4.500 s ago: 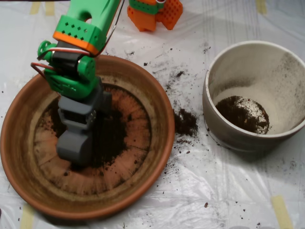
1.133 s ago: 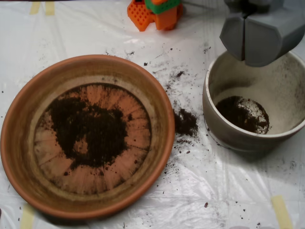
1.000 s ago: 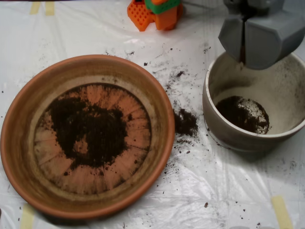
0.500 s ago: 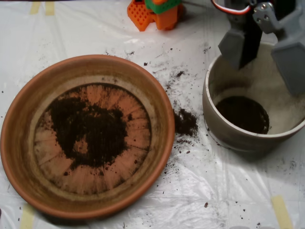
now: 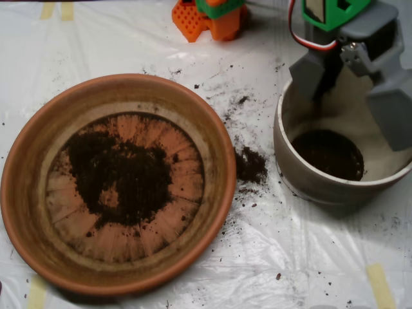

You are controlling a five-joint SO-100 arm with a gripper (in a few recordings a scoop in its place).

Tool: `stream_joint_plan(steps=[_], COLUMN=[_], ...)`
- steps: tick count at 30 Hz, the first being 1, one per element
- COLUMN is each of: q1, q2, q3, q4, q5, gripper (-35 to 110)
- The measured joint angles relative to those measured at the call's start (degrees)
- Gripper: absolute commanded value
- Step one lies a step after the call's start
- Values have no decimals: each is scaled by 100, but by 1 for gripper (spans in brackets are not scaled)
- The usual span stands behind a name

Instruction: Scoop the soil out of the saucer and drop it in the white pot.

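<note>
Much of the soil (image 5: 119, 177) lay as a dark patch on the saucer (image 5: 38, 138) floor; more filled the white pot (image 5: 302, 177) bottom, and a clump sat between them. Over the pot hung the scoop (image 5: 351, 96), halves spread wide.

Table covered by clear wrinkled plastic sheeting (image 5: 270, 257) over white, sheeting fastened by yellowish tape strips (image 5: 380, 283) at its edges, glare thrown across the sheeting by soft overhead light
</note>
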Motion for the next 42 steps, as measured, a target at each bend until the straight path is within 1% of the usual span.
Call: stream_joint_plan(steps=[5,12,18,24,28,32,36,42], q1=[53,325,475,501,712,1257,2162,3349], q2=[-79,809,2065,2452,2813,3208,3516,3920], q3=[-466,-211,1063,1775,2259,2584,3050,4228], q4=[229,-334,-1195,-1758,-2074,-2329,-2558,-3111], q5=[132,299,264,158,202,290,545,800], gripper=[44,47,47,48,46,46,45,45])
